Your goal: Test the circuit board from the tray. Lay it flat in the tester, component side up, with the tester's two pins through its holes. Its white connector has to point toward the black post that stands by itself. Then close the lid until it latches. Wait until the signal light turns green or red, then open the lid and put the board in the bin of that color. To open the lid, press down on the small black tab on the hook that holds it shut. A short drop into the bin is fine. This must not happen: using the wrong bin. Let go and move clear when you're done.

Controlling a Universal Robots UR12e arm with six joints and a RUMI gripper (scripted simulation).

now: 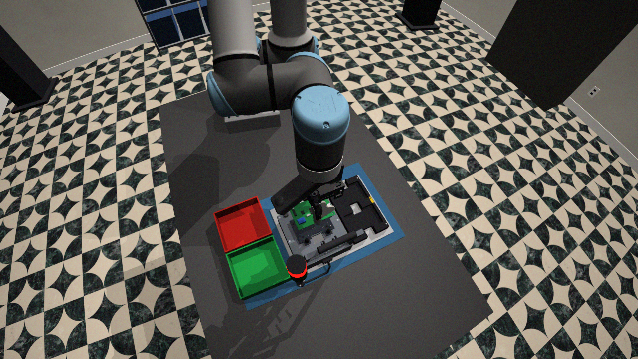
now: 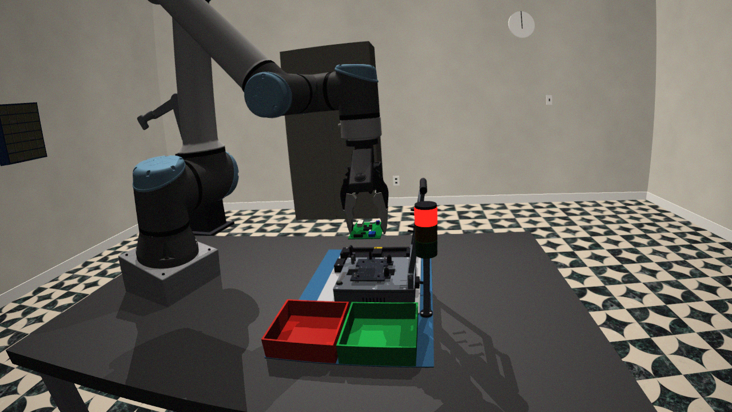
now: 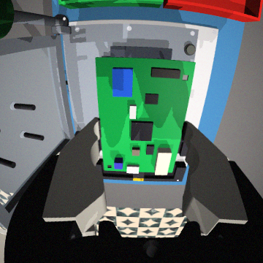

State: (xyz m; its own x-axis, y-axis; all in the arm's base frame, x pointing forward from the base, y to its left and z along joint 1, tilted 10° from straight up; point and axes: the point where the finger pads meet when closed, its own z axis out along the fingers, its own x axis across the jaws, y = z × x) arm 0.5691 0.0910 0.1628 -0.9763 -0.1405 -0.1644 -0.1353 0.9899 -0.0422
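My gripper point(image 1: 314, 209) point(image 2: 367, 229) point(image 3: 141, 120) is shut on the circuit board point(image 2: 364, 230) point(image 3: 164, 113), one jaw on each long edge. The board is component side up, roughly level, and hangs clear above the tester point(image 2: 399, 295) point(image 3: 157, 36). Its white connector point(image 3: 163, 162) is at the end nearer the black tray. The tester's lid point(image 2: 422, 186) point(image 3: 22, 120) stands open. The signal light point(image 1: 296, 272) point(image 2: 425, 217) shows red. The lone black post point(image 3: 190, 49) stands at the tester's corner on the red bin's side. The pins are not clearly seen.
The red bin point(image 1: 239, 227) point(image 2: 299, 351) point(image 3: 219, 9) and green bin point(image 1: 256, 268) point(image 2: 378, 355) point(image 3: 113, 4) stand side by side at the tester's end. The black tray point(image 1: 361, 218) lies at the opposite end. The raised lid and the light's pole point(image 2: 426, 292) stand along one side.
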